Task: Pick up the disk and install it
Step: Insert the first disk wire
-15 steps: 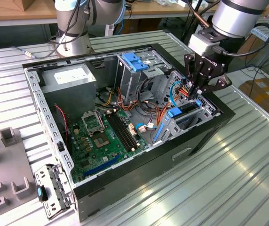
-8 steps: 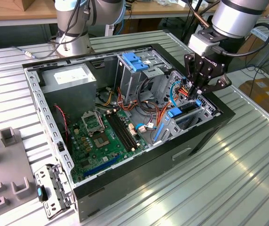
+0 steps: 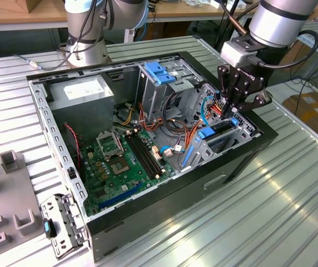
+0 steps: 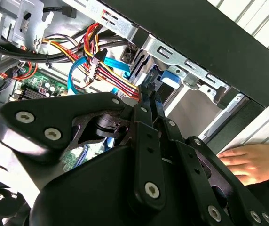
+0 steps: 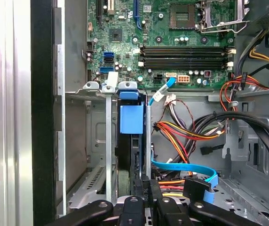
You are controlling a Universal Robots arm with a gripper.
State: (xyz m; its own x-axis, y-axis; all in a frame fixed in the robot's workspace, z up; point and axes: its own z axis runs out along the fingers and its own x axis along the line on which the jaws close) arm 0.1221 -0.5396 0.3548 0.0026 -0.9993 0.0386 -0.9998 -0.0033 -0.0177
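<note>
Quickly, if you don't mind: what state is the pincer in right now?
Pincer: at the edge of the disk, which stands upright in the drive cage of the computer case; its grip cannot be told.

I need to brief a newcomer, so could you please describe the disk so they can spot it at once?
Find the open black computer case on the ribbed metal table. In its drive cage below the gripper, the disk stands on edge, a flat drive with a bright blue plastic end tab, unlike the bare blue latch on the upper bay.

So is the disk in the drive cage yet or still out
In. The disk stands on edge inside the drive cage, its blue tab at the cage mouth. The pincer sits at its other end; its grip cannot be told.
</note>
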